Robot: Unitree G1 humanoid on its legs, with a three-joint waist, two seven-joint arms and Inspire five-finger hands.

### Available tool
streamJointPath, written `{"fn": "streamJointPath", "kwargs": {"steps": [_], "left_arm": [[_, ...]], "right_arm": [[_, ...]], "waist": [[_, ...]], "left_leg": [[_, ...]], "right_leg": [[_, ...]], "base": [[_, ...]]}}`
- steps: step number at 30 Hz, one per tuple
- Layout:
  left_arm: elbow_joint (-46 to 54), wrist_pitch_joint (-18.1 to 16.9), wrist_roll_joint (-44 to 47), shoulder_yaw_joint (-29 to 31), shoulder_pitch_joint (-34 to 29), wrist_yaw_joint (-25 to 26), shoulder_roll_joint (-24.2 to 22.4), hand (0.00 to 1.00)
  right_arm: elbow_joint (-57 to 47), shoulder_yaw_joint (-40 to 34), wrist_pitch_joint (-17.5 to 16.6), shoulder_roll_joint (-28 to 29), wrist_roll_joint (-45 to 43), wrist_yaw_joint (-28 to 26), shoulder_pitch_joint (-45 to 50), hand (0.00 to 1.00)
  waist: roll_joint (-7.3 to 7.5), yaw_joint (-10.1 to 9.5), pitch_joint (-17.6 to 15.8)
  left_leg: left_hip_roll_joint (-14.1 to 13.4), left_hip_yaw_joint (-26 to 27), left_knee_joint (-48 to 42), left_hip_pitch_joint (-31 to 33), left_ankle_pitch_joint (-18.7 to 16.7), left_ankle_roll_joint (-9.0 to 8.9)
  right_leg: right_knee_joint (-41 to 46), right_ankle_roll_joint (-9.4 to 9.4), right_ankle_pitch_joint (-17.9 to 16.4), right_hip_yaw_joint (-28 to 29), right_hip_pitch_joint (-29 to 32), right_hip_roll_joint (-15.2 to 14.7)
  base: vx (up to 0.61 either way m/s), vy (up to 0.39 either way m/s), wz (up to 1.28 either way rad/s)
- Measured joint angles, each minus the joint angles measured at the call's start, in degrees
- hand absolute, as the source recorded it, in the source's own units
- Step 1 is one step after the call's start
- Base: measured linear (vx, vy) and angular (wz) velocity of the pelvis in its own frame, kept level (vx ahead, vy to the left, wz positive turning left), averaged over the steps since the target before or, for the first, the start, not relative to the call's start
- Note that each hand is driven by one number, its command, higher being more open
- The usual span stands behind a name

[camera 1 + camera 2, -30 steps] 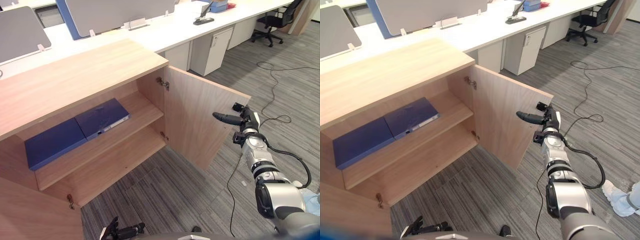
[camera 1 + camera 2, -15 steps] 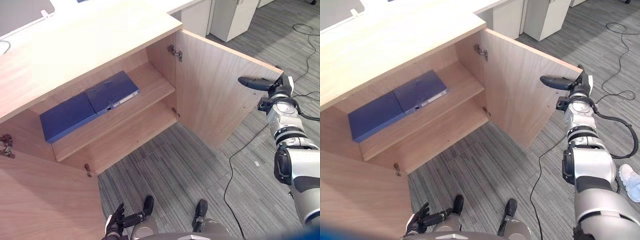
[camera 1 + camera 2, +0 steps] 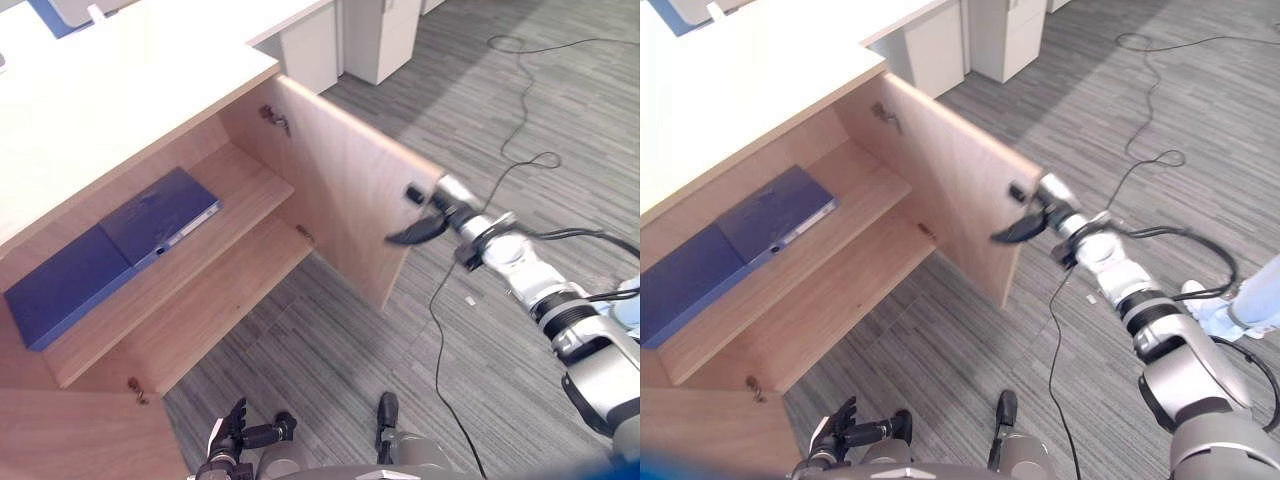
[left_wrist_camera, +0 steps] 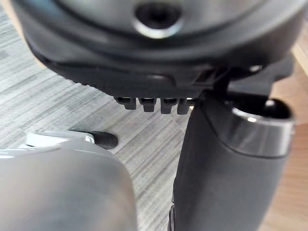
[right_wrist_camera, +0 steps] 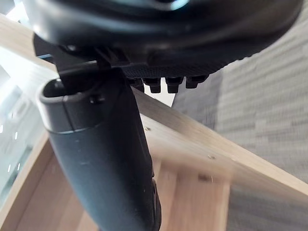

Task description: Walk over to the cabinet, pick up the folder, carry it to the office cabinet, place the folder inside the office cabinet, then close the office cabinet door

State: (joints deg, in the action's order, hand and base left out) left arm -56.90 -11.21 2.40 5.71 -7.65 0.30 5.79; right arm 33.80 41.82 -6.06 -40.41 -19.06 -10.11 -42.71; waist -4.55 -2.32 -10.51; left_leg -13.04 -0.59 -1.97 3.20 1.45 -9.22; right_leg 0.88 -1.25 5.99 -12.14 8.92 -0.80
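Fingers of the left hand [image 3: 232, 442] spread loosely and hold nothing, low down over the grey carpet [image 3: 330, 340] in the head camera's left eye view. Beyond it the office cabinet [image 3: 110, 110] stands with its right door [image 3: 340, 195] swung wide. A blue folder [image 3: 160, 215] lies flat on the upper shelf [image 3: 245, 190], toward the side of that door. A second blue folder [image 3: 60, 290] lies flat just beside it, edge to edge, further to the left. The lower shelf [image 3: 220, 290] sits beneath them. The right hand [image 3: 432, 212] is at the door's free edge with its thumb stretched straight across the door's face, well apart from both folders. Whether this hand grips the edge or merely rests against it I cannot tell.

In the left wrist view the left hand's dark bulk crosses the upper part, with the thumb [image 4: 226, 159] standing out below it and carpet past them — nothing lies in the hand.

In the right wrist view the right hand's thumb [image 5: 101, 159] stands straight and close before the door's wooden edge [image 5: 192, 144], which runs slantwise across — carpet shows beyond it. This view does not settle the grip either.
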Motion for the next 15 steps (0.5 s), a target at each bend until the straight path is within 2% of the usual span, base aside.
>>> {"fn": "streamJointPath", "kwargs": {"steps": [3,4,5,7,9,10,14,15], "left_arm": [[-0.6,0.0,-3.4,0.5,1.7,1.3,0.4,1.00],[-0.6,-0.1,-4.7,1.0,2.2,2.0,0.2,1.00],[-0.7,-0.1,-5.2,1.9,2.3,2.1,0.1,1.00],[-1.3,0.4,-5.4,5.6,2.2,2.3,-0.1,1.00],[-1.4,0.5,-5.4,7.9,2.2,2.4,-0.1,1.00],[-1.5,0.5,-5.4,9.8,2.0,2.5,-0.2,1.00],[-2.0,0.6,-5.4,13.3,1.0,2.8,-0.2,1.00],[-2.4,0.6,-5.4,13.3,0.3,2.4,0.0,1.00]], "right_arm": [[-9.8,11.0,1.2,-0.1,-1.4,-5.9,-0.1,1.00],[-14.7,14.9,1.3,0.0,-1.4,-10.3,-0.4,1.00],[-17.1,16.8,1.3,0.2,-1.4,-12.4,-0.7,1.00],[-24.5,22.9,1.6,2.5,-3.9,-18.6,-2.4,1.00],[-29.0,26.8,1.5,2.7,-5.4,-21.9,-4.5,1.00],[-31.2,29.1,1.4,2.7,-6.1,-23.9,-6.6,1.00],[-31.8,30.0,2.3,2.0,-6.1,-26.4,-8.5,1.00],[-31.6,30.5,3.1,1.6,-6.0,-26.6,-8.3,1.00]], "waist": [[1.24,-0.25,2.0],[1.95,-0.77,2.8],[2.25,-0.92,3.0],[3.62,-1.68,3.9],[4.36,-2.68,4.3],[4.75,-3.33,4.5],[5.63,-3.78,5.5],[6.25,-3.85,5.9]], "left_leg": [[-1.1,0.3,-0.7,0.0,0.0,-0.01],[-1.7,0.4,-0.7,-0.2,0.0,0.00],[-1.9,0.4,-0.7,-0.2,0.0,0.02],[-2.5,2.1,-0.6,-1.0,0.0,0.03],[-2.5,2.9,-0.6,-1.5,-0.1,0.14],[-2.5,3.5,-0.6,-2.1,-0.6,0.90],[-2.4,4.7,-1.5,-2.8,-4.3,1.88],[-1.9,4.6,-2.1,-2.7,-4.9,1.78]], "right_leg": [[-0.1,0.91,-0.3,0.3,-0.2,1.3],[-0.1,1.57,-0.4,0.3,-0.2,1.8],[0.0,1.73,-0.4,0.2,-0.2,2.0],[0.3,2.00,-0.5,1.1,-0.2,2.7],[0.4,2.03,-0.4,1.8,-0.2,2.8],[0.7,2.03,-0.4,2.4,-0.2,2.8],[1.6,1.59,-0.5,3.3,-0.2,2.8],[1.9,1.26,-0.5,3.6,-0.2,2.2]], "base": [[0.07,-0.029,-0.10],[0.09,-0.014,0.02],[0.10,0.003,-0.03],[0.10,0.023,-0.17],[0.07,0.043,-0.21],[0.04,0.055,-0.20],[-0.03,0.105,-0.17],[-0.06,0.145,-0.04]]}}
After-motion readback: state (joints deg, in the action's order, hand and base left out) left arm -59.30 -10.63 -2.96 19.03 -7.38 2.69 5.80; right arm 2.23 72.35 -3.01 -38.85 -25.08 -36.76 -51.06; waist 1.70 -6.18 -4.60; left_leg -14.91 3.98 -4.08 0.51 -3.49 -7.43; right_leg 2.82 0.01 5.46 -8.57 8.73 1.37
